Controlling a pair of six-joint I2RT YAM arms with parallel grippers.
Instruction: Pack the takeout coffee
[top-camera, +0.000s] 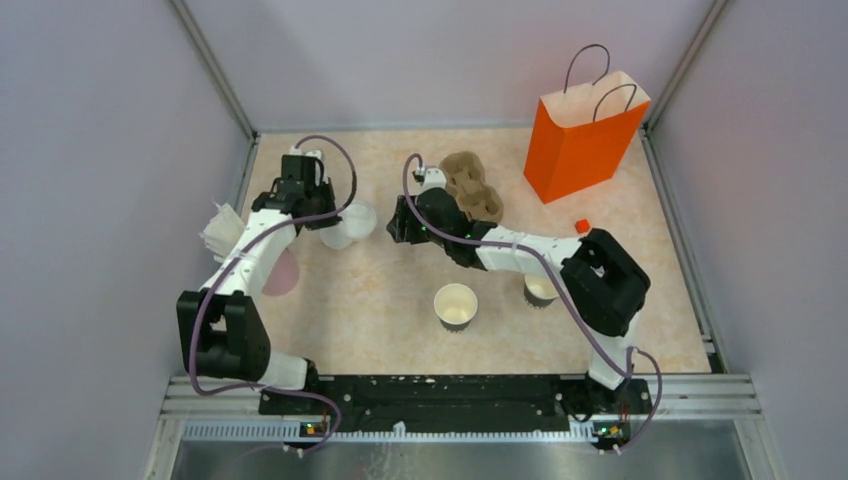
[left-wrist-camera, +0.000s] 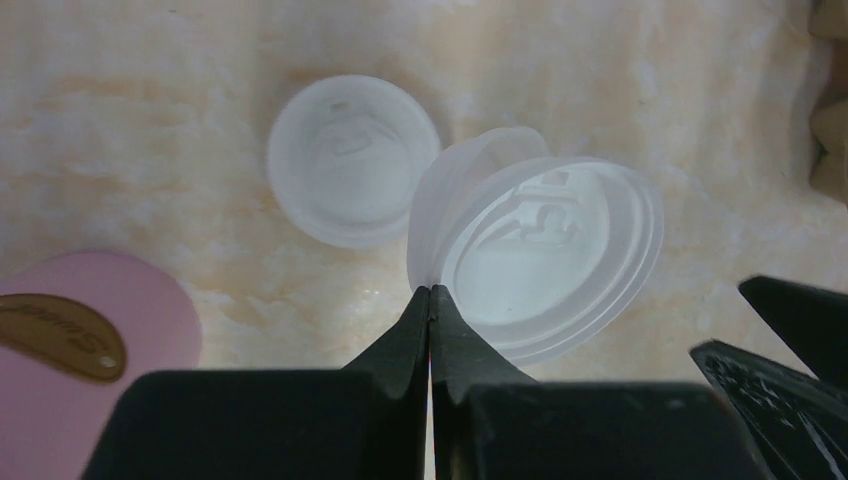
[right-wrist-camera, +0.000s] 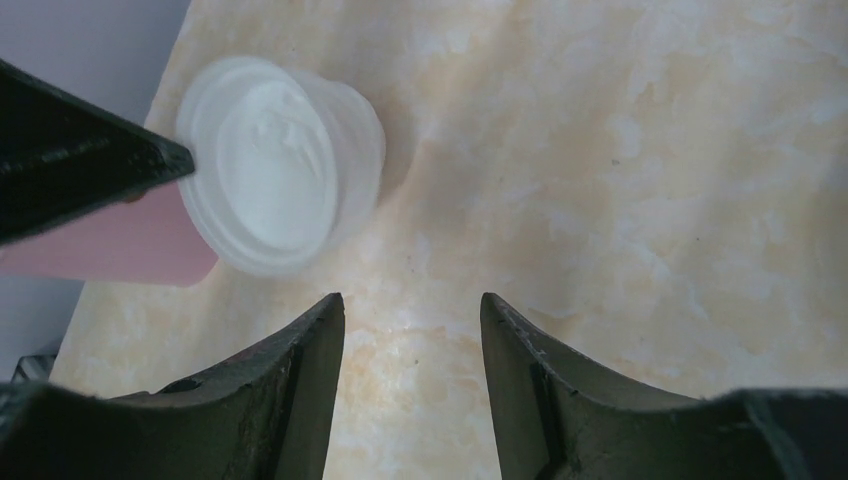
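A takeout coffee cup (top-camera: 456, 306) of pale paper stands open-topped near the table's middle. A second cup (top-camera: 540, 290) is half hidden behind my right arm. My left gripper (left-wrist-camera: 430, 292) is shut on the rim of a translucent white lid (left-wrist-camera: 545, 250), which hangs tilted above the table. Another lid (left-wrist-camera: 352, 160) lies flat just beyond it. My right gripper (right-wrist-camera: 412, 300) is open over bare table with nothing between its fingers. The held lid (right-wrist-camera: 275, 165) is just ahead of it to the left. In the top view both grippers (top-camera: 335, 222) (top-camera: 395, 230) are close together at the back left.
A brown pulp tray (top-camera: 475, 185) sits behind my right wrist. A tall orange paper bag (top-camera: 585, 135) stands at the back right. A pink disc (top-camera: 283, 272) and crumpled white paper (top-camera: 222, 232) lie by the left wall.
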